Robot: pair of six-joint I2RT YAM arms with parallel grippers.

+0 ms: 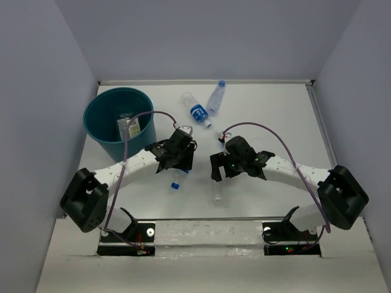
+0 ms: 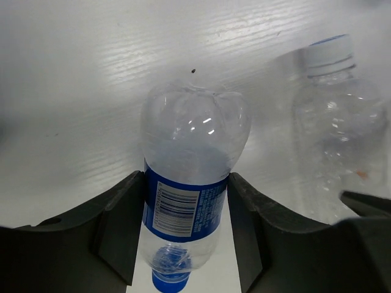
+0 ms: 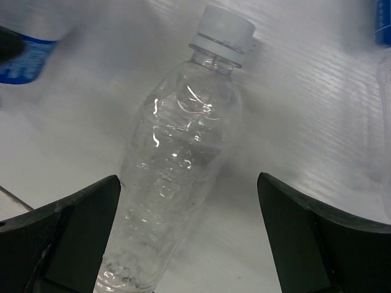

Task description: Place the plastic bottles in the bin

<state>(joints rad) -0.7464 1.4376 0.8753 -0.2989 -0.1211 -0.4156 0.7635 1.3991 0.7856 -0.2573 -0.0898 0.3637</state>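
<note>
As left fingers [image 2: 116,238] clasp bottle [image 2: 190,155], bin [image 1: 109,146] nearby

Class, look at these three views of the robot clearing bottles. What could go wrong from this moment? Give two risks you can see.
1. The left gripper pinches the blue-labelled bottle around its thin, crinkly body; it may buckle and slip out on the way to the bin.
2. The right gripper is open around the clear bottle, which lies slanted between the fingers; closing may squirt it sideways rather than catch it.
</note>
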